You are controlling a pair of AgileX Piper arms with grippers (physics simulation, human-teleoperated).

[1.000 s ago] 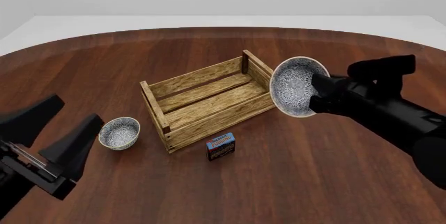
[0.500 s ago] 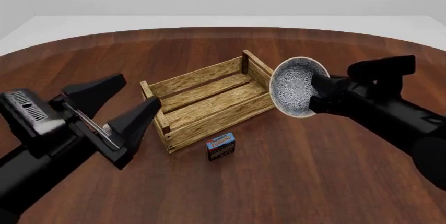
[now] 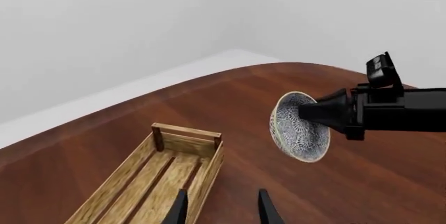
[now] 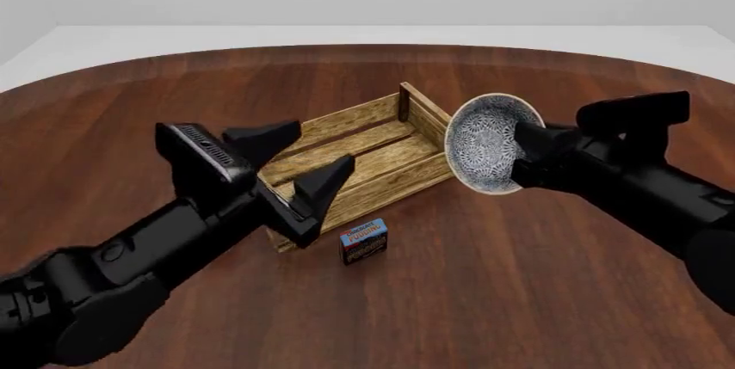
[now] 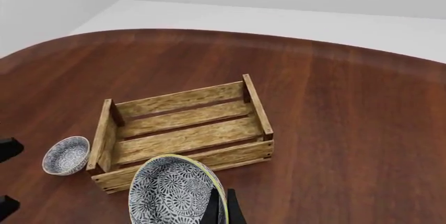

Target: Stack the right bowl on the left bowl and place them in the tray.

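I'm mid-carry: my right gripper (image 4: 519, 165) pinches the right bowl (image 4: 487, 143) by its rim, tilted, above the table beside the tray (image 4: 344, 161). The left bowl (image 5: 66, 155) sits beyond the tray's left end. My left gripper (image 4: 301, 165) hangs wide apart, empty. Next, carry the bowl across and level it over its twin

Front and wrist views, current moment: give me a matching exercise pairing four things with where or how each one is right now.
Things:
1. right bowl
2. left bowl
3. tray
4. small carton

States:
A. resting on the table beside the tray's short end, seen only in the right wrist view
B. standing on the table in front of the tray
C. gripped by the rim, tipped on edge above the table
D. nothing inside it

Pairs: 1-C, 2-A, 3-D, 4-B. The right gripper holds the right bowl; the left gripper is open and holds nothing.
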